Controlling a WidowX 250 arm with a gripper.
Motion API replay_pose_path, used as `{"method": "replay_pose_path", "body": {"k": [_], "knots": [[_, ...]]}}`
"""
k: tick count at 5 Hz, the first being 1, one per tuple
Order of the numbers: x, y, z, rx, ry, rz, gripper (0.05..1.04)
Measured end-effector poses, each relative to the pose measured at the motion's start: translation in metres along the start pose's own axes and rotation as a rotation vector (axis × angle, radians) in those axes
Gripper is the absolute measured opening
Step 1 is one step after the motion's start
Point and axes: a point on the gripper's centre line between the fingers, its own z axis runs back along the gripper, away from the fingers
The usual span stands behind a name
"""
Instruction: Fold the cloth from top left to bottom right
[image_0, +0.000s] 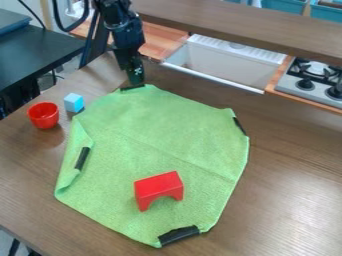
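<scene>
The green cloth (153, 135) lies spread on the wooden table, with black tape at its corners and its left edge curled over. My gripper (133, 87) hangs at the cloth's top corner, right by the black tape there; whether it holds the cloth I cannot tell. A red arch block (159, 189) stands on the lower part of the cloth.
Left of the cloth, a light blue cube (74, 102) and a red bowl (43, 115) stand on the table (294, 170). Behind the table are a white sink (227, 60) and a stove (314, 82) at the right.
</scene>
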Motion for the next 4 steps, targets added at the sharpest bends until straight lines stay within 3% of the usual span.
{"method": "replay_pose_path", "body": {"k": [4], "knots": [[-0.02, 0.004, -0.035, 0.006, 0.092, 0.013, 0.999]]}}
